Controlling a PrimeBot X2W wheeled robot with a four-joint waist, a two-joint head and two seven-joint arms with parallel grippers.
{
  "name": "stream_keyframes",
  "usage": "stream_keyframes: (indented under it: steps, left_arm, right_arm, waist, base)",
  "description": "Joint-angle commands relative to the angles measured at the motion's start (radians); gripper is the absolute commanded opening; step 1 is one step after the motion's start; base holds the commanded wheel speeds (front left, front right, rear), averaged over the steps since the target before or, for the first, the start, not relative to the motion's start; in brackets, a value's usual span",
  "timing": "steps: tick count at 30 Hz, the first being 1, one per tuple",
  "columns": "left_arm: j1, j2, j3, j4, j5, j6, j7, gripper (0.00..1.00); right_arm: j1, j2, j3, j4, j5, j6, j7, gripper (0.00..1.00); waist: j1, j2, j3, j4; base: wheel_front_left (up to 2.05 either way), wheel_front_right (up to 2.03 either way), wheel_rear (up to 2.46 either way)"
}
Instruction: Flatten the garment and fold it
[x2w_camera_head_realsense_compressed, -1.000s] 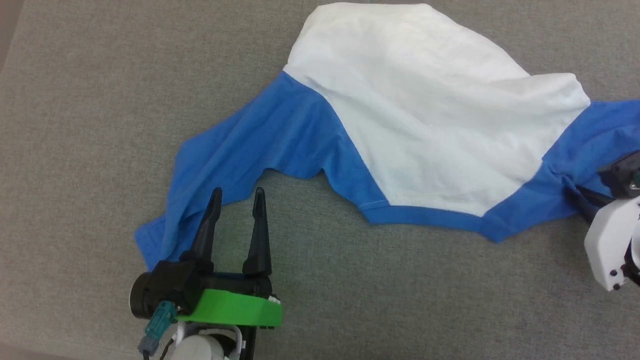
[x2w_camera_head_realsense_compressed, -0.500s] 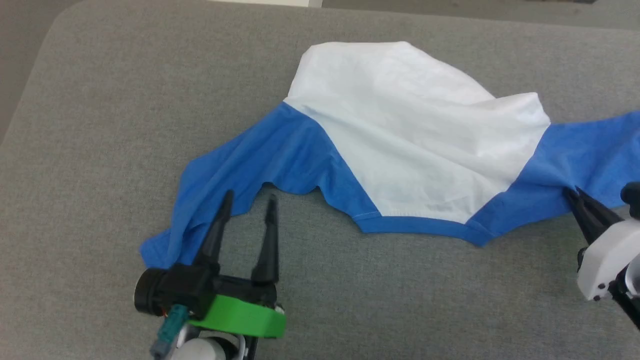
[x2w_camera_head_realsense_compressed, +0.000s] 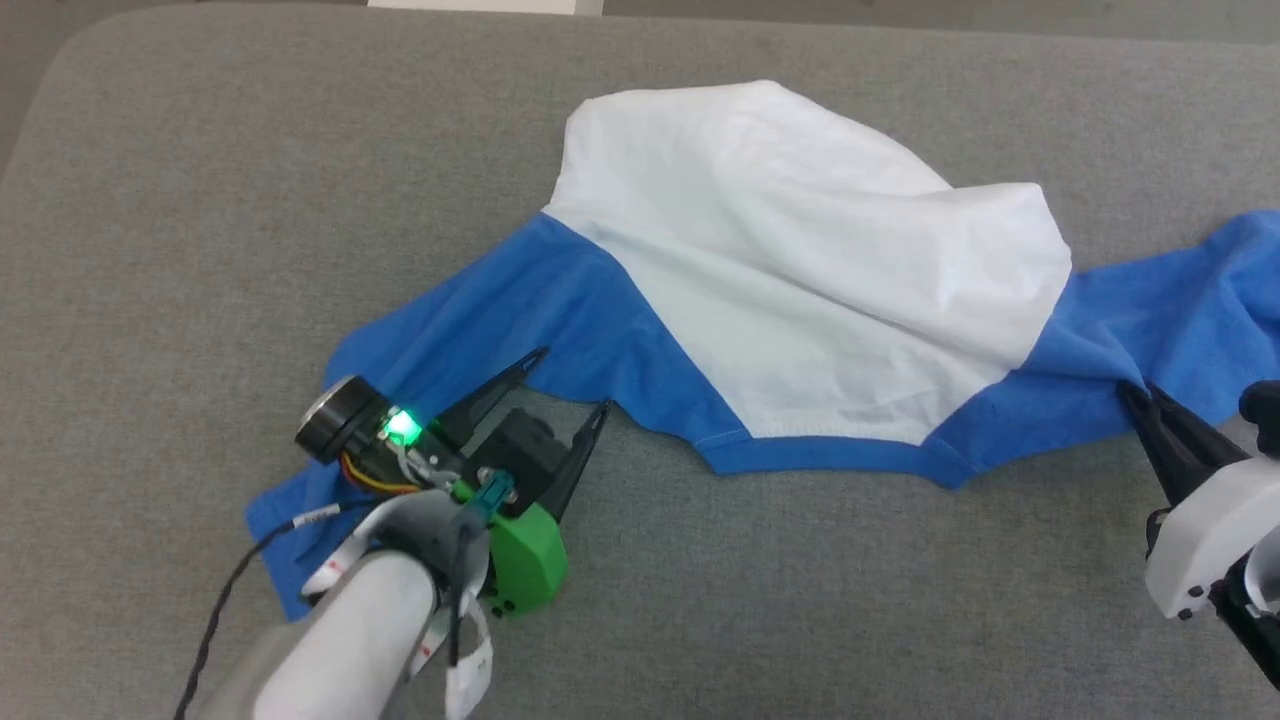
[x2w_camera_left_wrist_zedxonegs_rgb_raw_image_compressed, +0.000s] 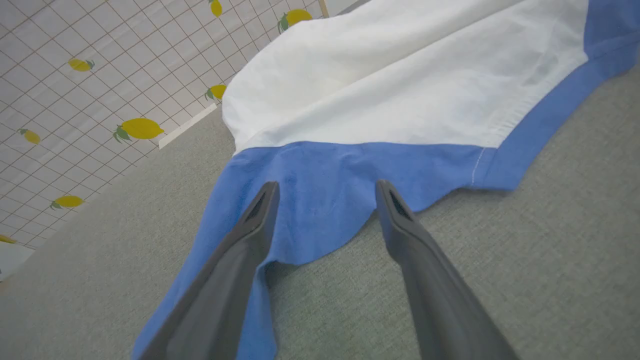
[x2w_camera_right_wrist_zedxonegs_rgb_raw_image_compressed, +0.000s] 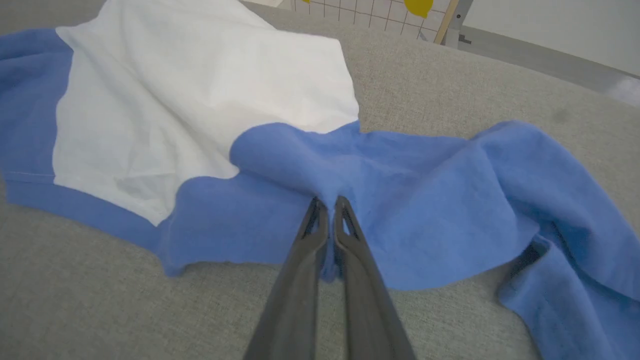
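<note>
The garment (x2w_camera_head_realsense_compressed: 800, 270) lies crumpled on the grey surface, white body in the middle, blue sleeves trailing left and right, blue neckband along its near edge. My left gripper (x2w_camera_head_realsense_compressed: 572, 382) is open, turned toward the right, its fingers straddling the near edge of the left sleeve (x2w_camera_left_wrist_zedxonegs_rgb_raw_image_compressed: 320, 190). One finger lies over the sleeve cloth, the other over bare grey surface. At the right, my right gripper (x2w_camera_head_realsense_compressed: 1135, 392) is shut on a pinch of the right blue sleeve (x2w_camera_right_wrist_zedxonegs_rgb_raw_image_compressed: 400, 200), the cloth puckered at its tips (x2w_camera_right_wrist_zedxonegs_rgb_raw_image_compressed: 327, 202).
A grey padded surface (x2w_camera_head_realsense_compressed: 750, 600) carries everything; its rounded back corner shows at the upper left. Beyond it stands a white grid-patterned wall with lemon prints (x2w_camera_left_wrist_zedxonegs_rgb_raw_image_compressed: 100, 75). The right sleeve bunches in folds toward the surface's right side.
My left arm has swung in and rotated, fingers now pointing right across the left sleeve's edge instead of straight up. The right gripper stays clamped on the right sleeve. The camera shifted slightly.
</note>
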Motion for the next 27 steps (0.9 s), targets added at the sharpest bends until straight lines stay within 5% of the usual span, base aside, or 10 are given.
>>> stream_keyframes:
  steps: [1,8,12,13,14,20,27]
  left_arm:
    - [-0.037,0.019,-0.027,0.026,0.007,-0.005,0.023,1.00]
    - [-0.183,0.086,-0.197,0.156,-0.070,-0.007,0.077,1.00]
    - [-0.231,0.074,-0.203,0.220,-0.101,-0.005,0.045,1.00]
    - [-0.236,0.063,-0.195,0.235,-0.110,0.002,0.029,0.65]
    - [-0.240,0.055,-0.191,0.244,-0.113,0.008,0.015,0.00]
    - [-0.228,-0.007,-0.111,0.243,-0.203,0.070,-0.098,0.00]
    - [-0.205,-0.017,-0.010,0.086,-0.298,0.123,-0.153,0.00]
  right_arm:
    - [-0.010,0.003,0.001,-0.009,-0.003,-0.002,0.002,0.00]
    - [-0.050,-0.006,0.017,-0.024,0.005,-0.002,0.004,0.00]
    - [-0.065,-0.009,0.017,-0.026,0.011,-0.002,0.002,0.00]
    - [-0.068,-0.009,0.017,-0.026,0.013,-0.002,0.000,0.00]
    - [-0.070,-0.007,0.016,-0.026,0.014,-0.002,-0.001,0.00]
    - [-0.088,0.010,-0.001,-0.041,0.015,-0.002,-0.031,0.00]
    - [-0.111,0.033,-0.033,-0.090,0.013,-0.002,-0.051,0.00]
  waist:
    - [0.0000,-0.0001,0.027,-0.014]
    - [0.0000,-0.0001,0.080,-0.040]
    - [0.0000,-0.0001,0.101,-0.047]
    - [0.0000,-0.0001,0.105,-0.049]
    - [0.0000,-0.0001,0.108,-0.051]
    - [0.0000,-0.0001,0.096,-0.056]
    - [0.0000,-0.0001,0.021,-0.053]
  base:
    - [0.00,0.00,0.00]
    - [0.00,0.00,0.00]
    - [0.00,0.00,0.00]
    - [0.00,0.00,0.00]
    - [0.00,0.00,0.00]
    - [0.00,0.00,0.00]
    - [0.00,0.00,0.00]
